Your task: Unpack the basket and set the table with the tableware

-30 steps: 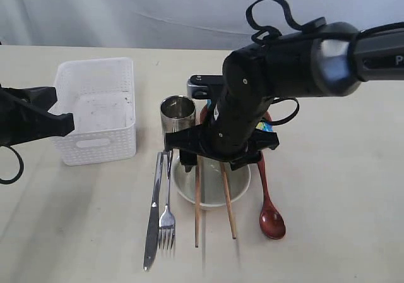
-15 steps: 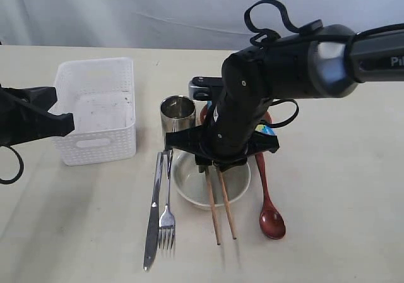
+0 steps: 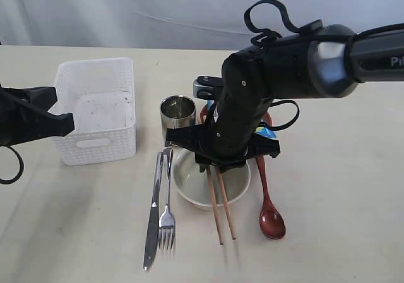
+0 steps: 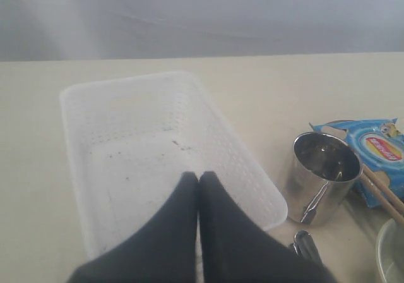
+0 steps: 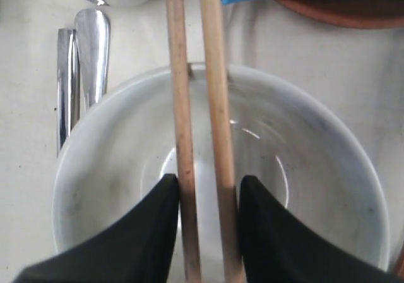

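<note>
The brown chopsticks (image 3: 222, 213) (image 5: 180, 106) lie side by side across the cream bowl (image 3: 189, 185) (image 5: 113, 163), their near ends jutting past its front rim. My right gripper (image 3: 214, 164) (image 5: 208, 185) hangs over the bowl, one finger against each stick's outer side, a narrow gap between the sticks. Left of the bowl lie the steel knife (image 3: 153, 220) and fork (image 3: 167, 213); the dark red spoon (image 3: 271, 220) lies to its right. The steel cup (image 3: 177, 111) (image 4: 322, 175) stands behind. Only an edge of the plate (image 5: 353, 8) shows. My left gripper (image 3: 69, 124) (image 4: 199, 175) is shut, empty, over the white basket (image 3: 95, 147) (image 4: 246, 175).
A blue chip bag (image 3: 265, 128) (image 4: 379, 150) lies on the plate behind the bowl, mostly hidden by my right arm in the exterior view. The basket holds nothing but a few dark specks. A pale curtain backs the table.
The left chopstick has been pushed right, so the two sticks went from well apart to close and parallel as my right gripper's fingers closed in. The left arm has not moved.
</note>
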